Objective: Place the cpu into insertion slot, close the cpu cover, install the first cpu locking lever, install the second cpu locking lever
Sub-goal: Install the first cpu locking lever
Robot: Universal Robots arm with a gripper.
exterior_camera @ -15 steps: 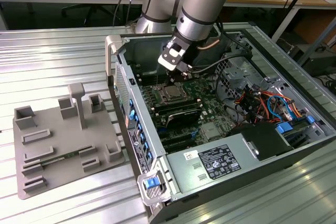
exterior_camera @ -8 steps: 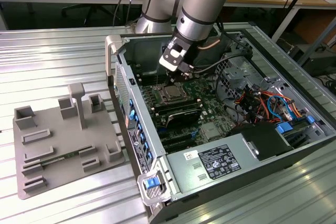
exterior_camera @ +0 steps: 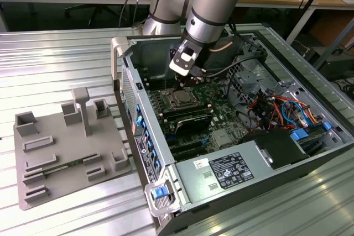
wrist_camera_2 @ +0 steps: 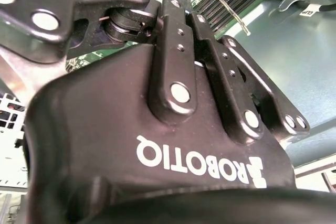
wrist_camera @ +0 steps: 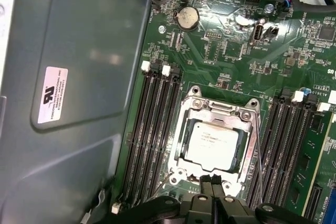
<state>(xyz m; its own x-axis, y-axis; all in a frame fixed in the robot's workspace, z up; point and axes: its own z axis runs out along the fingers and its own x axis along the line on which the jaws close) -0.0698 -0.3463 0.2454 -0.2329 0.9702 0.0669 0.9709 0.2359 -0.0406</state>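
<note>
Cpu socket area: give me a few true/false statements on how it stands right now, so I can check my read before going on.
1. The cpu lies seated in the insertion slot. True.
2. The cpu cover stands upright, swung open. False: in the first wrist view it lies flat, framing the cpu through its window.
3. The tool hangs over the grey plate outside the case. False: it is inside the computer case, above the green board, at the edge of the slot.
4. Long black memory slots run along both sides of the slot. True: there is one bank on each side.
</note>
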